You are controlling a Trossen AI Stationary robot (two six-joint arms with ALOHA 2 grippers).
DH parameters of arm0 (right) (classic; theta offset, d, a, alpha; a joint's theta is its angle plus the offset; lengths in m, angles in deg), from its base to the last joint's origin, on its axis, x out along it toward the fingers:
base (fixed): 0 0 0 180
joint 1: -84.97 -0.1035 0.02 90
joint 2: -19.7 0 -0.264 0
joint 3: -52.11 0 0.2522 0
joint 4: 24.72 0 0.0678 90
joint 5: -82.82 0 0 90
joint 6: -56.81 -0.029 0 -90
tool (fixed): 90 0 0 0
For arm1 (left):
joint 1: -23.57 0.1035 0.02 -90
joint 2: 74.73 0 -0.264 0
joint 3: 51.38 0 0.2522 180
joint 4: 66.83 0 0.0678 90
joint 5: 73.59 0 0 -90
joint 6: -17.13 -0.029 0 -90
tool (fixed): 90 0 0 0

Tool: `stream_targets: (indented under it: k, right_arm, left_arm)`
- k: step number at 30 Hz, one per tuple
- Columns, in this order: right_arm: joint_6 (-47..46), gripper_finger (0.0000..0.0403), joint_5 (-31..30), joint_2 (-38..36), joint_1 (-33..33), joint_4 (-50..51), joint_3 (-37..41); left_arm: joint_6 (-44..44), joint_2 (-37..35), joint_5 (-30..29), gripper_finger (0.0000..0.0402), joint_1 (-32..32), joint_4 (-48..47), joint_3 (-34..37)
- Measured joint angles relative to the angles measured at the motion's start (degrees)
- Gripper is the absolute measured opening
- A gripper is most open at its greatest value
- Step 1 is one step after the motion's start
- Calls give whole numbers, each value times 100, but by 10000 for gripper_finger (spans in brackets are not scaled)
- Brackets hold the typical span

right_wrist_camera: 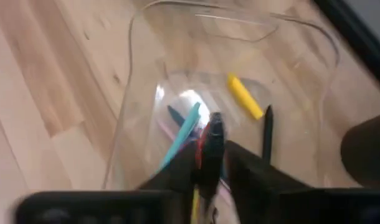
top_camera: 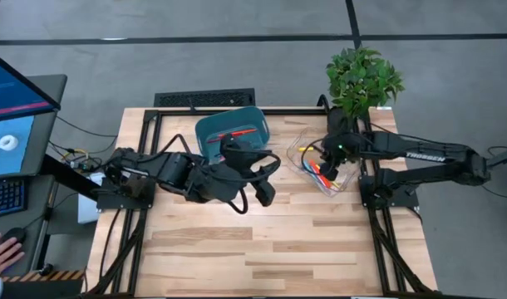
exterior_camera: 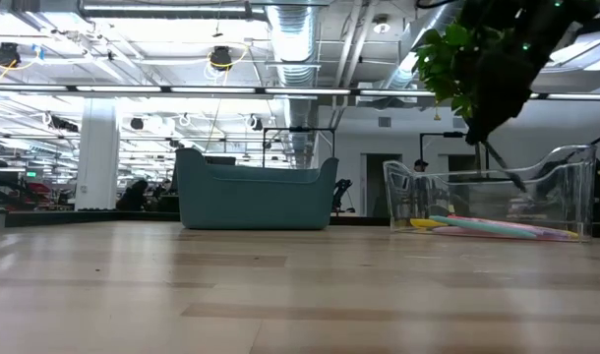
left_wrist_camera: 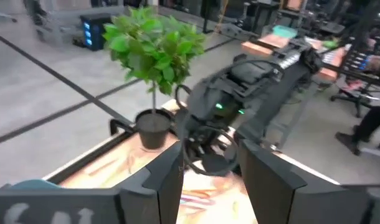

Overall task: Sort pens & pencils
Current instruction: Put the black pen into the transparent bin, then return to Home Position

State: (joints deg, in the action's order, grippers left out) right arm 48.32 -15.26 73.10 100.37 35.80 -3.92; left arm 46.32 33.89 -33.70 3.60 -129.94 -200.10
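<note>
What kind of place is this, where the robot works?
Probably a robotics lab in an open, industrial-style office. The ceiling shows bare ducts, a monitor stands beside the wooden table, and more desks and office chairs fill the room behind.

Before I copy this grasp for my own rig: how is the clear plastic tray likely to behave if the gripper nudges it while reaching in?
The clear tray looks thin-walled and holds only a few pens, so it is probably light and may slide on the smooth wooden table. Its broad base and low walls suggest it would skid rather than tip. The right gripper is above the pens now, but a sideways drag while reaching in could shift it.
</note>
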Motion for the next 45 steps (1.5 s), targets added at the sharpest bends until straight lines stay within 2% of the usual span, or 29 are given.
stream_targets:
  k: [6, 9, 11, 14, 18, 22, 24, 27, 30, 32, 33, 35, 38, 43, 45]
  right_arm:
    - [-153, 246, 114, 259, 205, 433, -352]
    - [-183, 310, 321, 250, 331, 658, -583]
    - [-197, 341, 700, 136, 393, 705, -868]
    - [-171, 372, 1431, -223, 455, 773, -1546]
    - [30, 391, 1811, -933, 445, 810, -2565]
    - [709, 397, 1779, -2041, 374, 216, -2793]
    - [537, 396, 1254, -2773, 376, -126, -2553]
    - [-33, 395, 479, -3916, 385, -249, -1905]
    - [-790, 393, 479, -4876, 381, -345, -926]
    - [-1189, 393, 623, -5340, 402, -644, -329]
    - [-1314, 393, 721, -5314, 436, -865, -94]
    - [-1394, 393, 837, -5220, 451, -608, 187]
    - [-1403, 393, 1070, -4951, 531, -2058, 658]
    - [-1501, 393, 1156, -4948, 524, -3094, 1439]
    - [-1576, 393, 1252, -4998, 466, -3210, 1732]
  left_arm:
    - [110, -37, 830, 144, -37, -31, 0]
    - [248, -48, 1471, 144, -38, -269, 1]
    - [499, -90, 1649, 144, -39, -535, 4]
    - [703, -287, 1547, 144, -61, -884, 9]
    - [-36, -902, 1472, 143, -260, -1172, 19]
    - [-486, -1822, 271, 143, -947, -1624, 505]
    - [-389, -2346, -281, 143, -1359, -1781, 1085]
    - [593, -3335, -1070, 143, -2153, -2065, 2544]
    - [1907, -4544, -1827, 143, -2972, -1965, 4420]
    - [2647, -5344, -2096, 143, -3512, -1685, 5659]
    - [2826, -5739, -2219, 143, -3762, -1382, 6284]
    - [2857, -6460, -2358, 143, -4217, -722, 7376]
    - [2777, -7481, -2601, 143, -4712, 348, 8820]
    - [2622, -8866, -2747, 143, -5305, 1831, 10669]
    - [2458, -9297, -2749, 143, -5488, 2381, 11258]
